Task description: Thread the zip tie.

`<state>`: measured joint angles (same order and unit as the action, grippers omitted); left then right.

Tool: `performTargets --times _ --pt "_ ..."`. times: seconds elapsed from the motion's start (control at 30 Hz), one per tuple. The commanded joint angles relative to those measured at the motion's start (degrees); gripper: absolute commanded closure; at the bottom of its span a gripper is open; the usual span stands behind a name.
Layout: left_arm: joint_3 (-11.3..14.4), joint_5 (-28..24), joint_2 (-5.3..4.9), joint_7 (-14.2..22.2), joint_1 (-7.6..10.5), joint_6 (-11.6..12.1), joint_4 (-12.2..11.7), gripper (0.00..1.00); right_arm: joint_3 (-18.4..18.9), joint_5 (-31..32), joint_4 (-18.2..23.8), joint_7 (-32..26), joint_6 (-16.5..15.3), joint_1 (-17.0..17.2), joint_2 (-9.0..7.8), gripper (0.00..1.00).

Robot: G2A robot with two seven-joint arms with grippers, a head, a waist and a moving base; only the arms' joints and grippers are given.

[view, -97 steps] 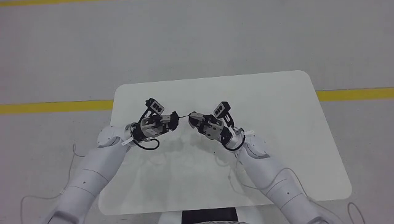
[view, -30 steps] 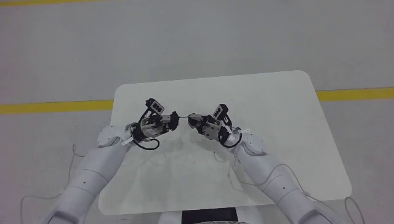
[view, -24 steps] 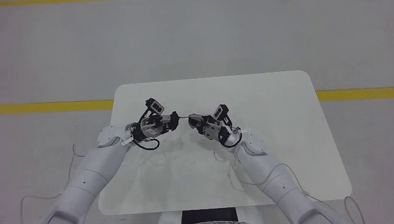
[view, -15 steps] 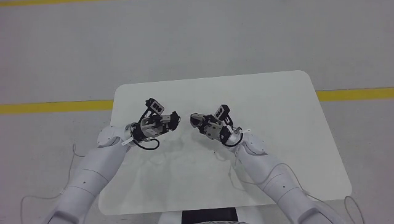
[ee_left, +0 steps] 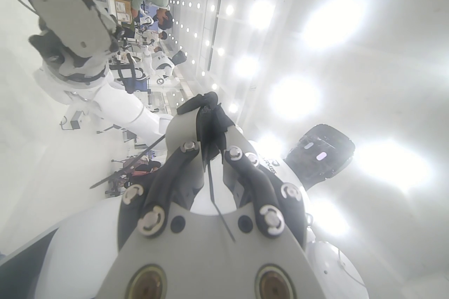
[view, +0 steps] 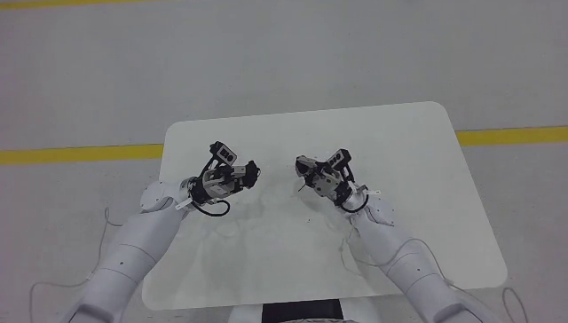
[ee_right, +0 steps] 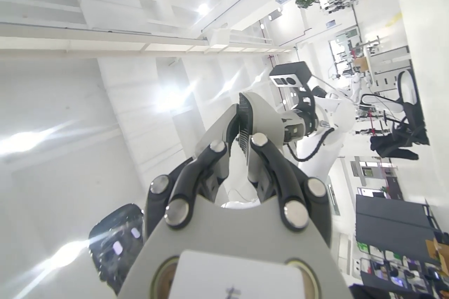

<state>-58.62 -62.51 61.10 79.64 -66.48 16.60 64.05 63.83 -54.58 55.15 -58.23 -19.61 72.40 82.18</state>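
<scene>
(a) table (view: 417,145): white, beneath both grippers. (b) left gripper (ee_left: 206,106): clenched on black zip tie (ee_left: 212,176); strap runs from fingertips back toward wrist. (c) right gripper (ee_right: 243,111): pads pressed together, nothing seen between them; apart from left gripper, facing it. Risk, as judged: tie carried by left gripper alone. Off-line regrasp could bend strap, miss head slot, or tug tie loose.
</scene>
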Motion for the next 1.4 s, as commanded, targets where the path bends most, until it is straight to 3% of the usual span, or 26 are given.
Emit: performTargets --times 0.0,0.2,0.37,0.5,0.67,0.7,0.73,1.03,1.17,1.3,1.37 --pt "0.00 0.00 0.00 0.00 0.00 0.00 0.00 1.00 2.31 0.01 1.45 -2.02 0.13 1.07 -0.32 1.00" --pt "0.00 0.00 0.00 0.00 0.00 0.00 0.00 1.00 8.78 3.11 10.16 -4.87 0.13 6.85 -0.62 1.00" --pt "0.00 0.00 0.00 0.00 0.00 0.00 0.00 1.00 13.13 7.79 20.63 -5.05 0.13 12.40 -0.28 1.00" --pt "0.00 0.00 0.00 0.00 0.00 0.00 0.00 1.00 15.59 10.50 28.13 -5.61 0.13 16.36 0.37 1.00" --pt "0.00 0.00 0.00 0.00 0.00 0.00 0.00 1.00 17.34 15.48 33.75 -6.61 0.13 19.46 1.37 1.00" --pt "0.00 0.00 0.00 0.00 0.00 0.00 0.00 1.00 17.45 16.67 33.91 -6.43 0.13 19.68 1.47 0.65" --pt "0.00 0.00 0.00 0.00 0.00 0.00 0.00 1.00 17.45 16.67 33.91 -6.43 0.13 19.68 1.47 0.00" --pt "0.00 0.00 0.00 0.00 0.00 0.00 0.00 1.00 17.45 16.67 33.91 -6.43 0.13 19.68 1.47 0.00" --pt "-0.90 0.58 -0.53 0.00 -1.96 1.20 7.26 1.00 17.45 16.67 33.91 -6.43 0.13 19.68 1.47 0.00" --pt "-2.62 1.10 -2.19 0.00 -4.90 2.39 14.39 1.00 17.45 16.67 33.91 -6.43 0.13 19.68 1.47 0.00" --pt "-3.35 1.36 -3.03 0.00 -6.01 2.88 16.84 1.00 17.45 16.67 33.91 -6.43 0.13 19.68 1.47 0.00"
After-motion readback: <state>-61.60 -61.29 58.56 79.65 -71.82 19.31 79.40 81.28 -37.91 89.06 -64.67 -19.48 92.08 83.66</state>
